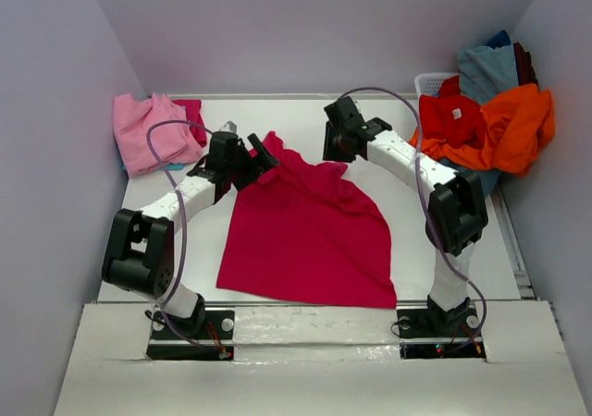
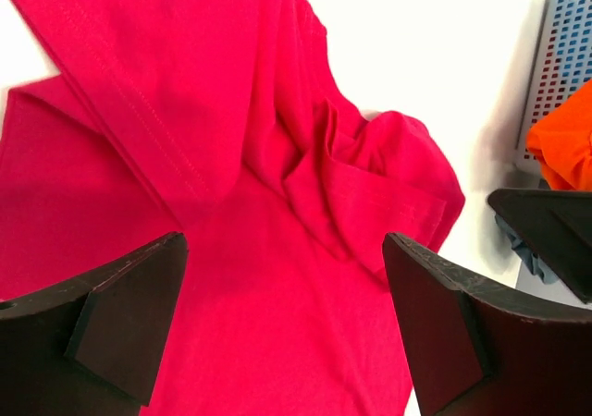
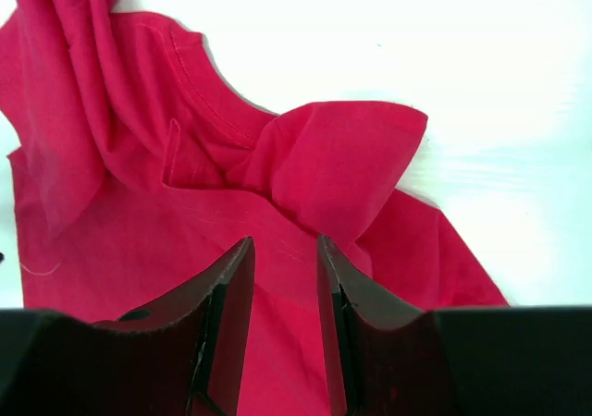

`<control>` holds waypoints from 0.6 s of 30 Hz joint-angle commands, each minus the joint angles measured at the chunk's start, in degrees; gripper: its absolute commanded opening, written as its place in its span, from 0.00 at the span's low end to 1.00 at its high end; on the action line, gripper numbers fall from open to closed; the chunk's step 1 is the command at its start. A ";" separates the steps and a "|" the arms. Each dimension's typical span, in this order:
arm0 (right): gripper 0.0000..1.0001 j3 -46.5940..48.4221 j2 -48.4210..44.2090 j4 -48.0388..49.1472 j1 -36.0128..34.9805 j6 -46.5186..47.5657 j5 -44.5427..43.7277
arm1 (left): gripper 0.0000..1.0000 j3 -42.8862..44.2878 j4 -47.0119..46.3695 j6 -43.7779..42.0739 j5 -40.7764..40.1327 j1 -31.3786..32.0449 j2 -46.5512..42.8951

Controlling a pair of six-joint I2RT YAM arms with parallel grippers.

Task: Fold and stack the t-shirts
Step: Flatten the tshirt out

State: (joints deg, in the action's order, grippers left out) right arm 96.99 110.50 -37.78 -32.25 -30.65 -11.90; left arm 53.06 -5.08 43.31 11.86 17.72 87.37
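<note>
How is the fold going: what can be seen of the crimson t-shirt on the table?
The crimson t-shirt is soft knit with stitched hems. It lies on the table, lower part spread flat, top bunched, one sleeve folded over. The open left gripper hovers over it; the right gripper, jaws nearly together, is over its top; grip unclear.

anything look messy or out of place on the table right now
Yes. The crimson t-shirt is not lying flat: its far end is bunched into ridges, and one sleeve is folded over on itself. At the far right, shirts spill over the rim of the white basket.
</note>
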 commanded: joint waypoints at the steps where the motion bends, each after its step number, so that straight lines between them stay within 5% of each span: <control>1: 0.39 3.38 2.26 -1.59 -0.09 1.56 3.11 | 0.99 4.51 -1.69 -1.65 2.47 -0.05 0.87; 18: 0.39 -1.71 1.74 -1.51 0.52 0.77 3.91 | 0.99 4.77 -2.39 -1.74 4.14 -2.16 2.10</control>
State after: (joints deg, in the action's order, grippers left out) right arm 96.42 115.20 -38.85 -31.92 -29.98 -7.07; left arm 55.96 -5.39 42.46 14.92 15.99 89.32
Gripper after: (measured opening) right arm 0.388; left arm 0.986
